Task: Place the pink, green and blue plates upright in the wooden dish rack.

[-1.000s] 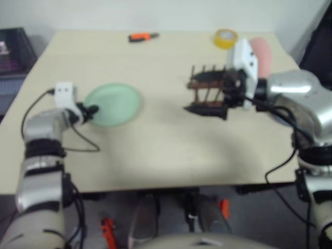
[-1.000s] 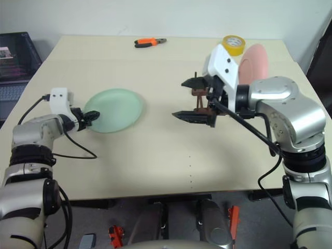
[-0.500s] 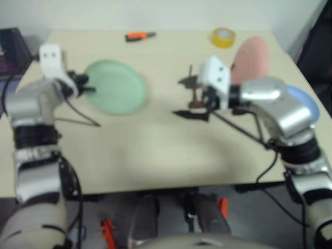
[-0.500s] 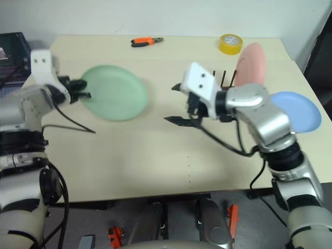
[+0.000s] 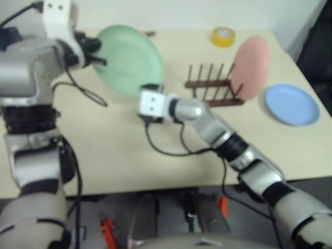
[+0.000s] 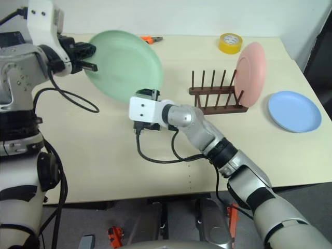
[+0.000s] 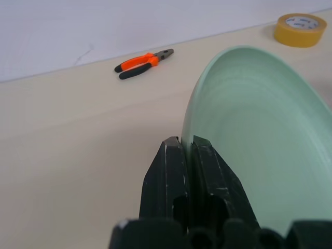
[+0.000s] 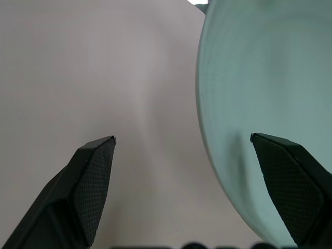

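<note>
Between the wide-apart jaws of the right gripper (image 8: 182, 155) ran the lower rim of the green plate (image 6: 124, 62), raised off the beige table (image 6: 104, 155). Its far edge sat clamped in the left gripper (image 7: 187, 145). Past those jaws lay orange pliers (image 7: 143, 63) and yellow tape (image 7: 301, 29), then a pale wall (image 7: 104, 26).

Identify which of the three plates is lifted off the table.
The green plate, held tilted in the air by the left claw. The pink plate stands in the wooden dish rack; the blue plate lies flat.
</note>
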